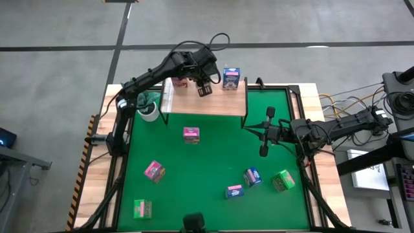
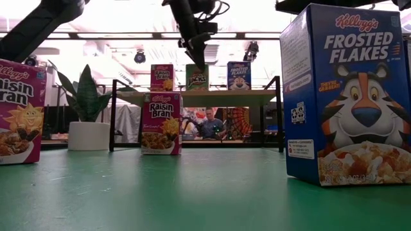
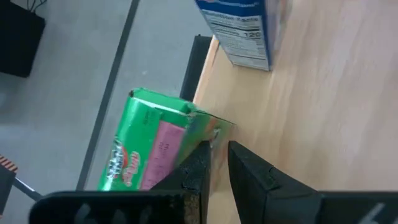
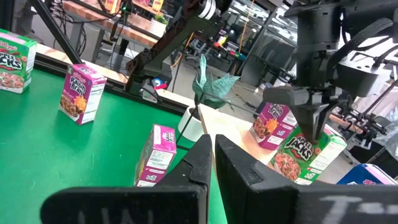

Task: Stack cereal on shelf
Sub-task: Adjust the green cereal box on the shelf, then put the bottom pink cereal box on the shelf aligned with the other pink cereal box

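Three cereal boxes stand on the light-wood shelf (image 1: 213, 103) at the table's far side: a pink one (image 2: 162, 77), a green one (image 2: 197, 78) and a blue one (image 2: 239, 75). My left gripper (image 2: 198, 61) comes down from above and is shut on the top of the green box (image 3: 149, 155). In the high view the arm hides that box. My right gripper (image 1: 264, 144) hangs shut over the green mat at the right, holding nothing. More cereal boxes stand on the mat. My left gripper pinches the green box's top edge near one corner (image 3: 213, 129) between its two fingers (image 4: 318, 121). The fingers slant steeply down from above. The box stands upright with its base on the shelf, between the pink and the blue box.
On the mat (image 1: 213, 162) stand two pink boxes (image 1: 191, 134) (image 1: 154, 171), two blue ones (image 1: 252, 176) (image 1: 234, 191) and two green ones (image 1: 142, 208) (image 1: 283, 180). A potted plant (image 1: 149, 109) stands at the shelf's left end. A person sits in the room beyond (image 2: 209, 122).
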Tool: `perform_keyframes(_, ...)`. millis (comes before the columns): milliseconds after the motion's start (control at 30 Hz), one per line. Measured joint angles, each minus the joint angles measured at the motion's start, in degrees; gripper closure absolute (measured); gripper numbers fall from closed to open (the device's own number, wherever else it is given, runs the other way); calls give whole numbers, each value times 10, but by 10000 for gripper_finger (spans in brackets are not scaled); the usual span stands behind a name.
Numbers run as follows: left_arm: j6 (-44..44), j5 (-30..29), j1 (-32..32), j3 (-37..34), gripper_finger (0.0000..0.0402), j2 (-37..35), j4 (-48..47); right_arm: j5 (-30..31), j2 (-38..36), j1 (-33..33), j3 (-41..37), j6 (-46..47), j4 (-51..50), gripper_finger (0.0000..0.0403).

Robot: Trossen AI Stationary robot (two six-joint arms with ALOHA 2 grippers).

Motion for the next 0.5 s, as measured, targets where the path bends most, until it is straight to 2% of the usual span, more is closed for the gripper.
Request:
perform_keyframes(200,-18,0,-38,12,363,-9,-28,0,0,0,0,0,0,390)
perform_keyframes(500,-33,2,-156,11,363,-31,-106,0,0,0,0,-15,15,390)
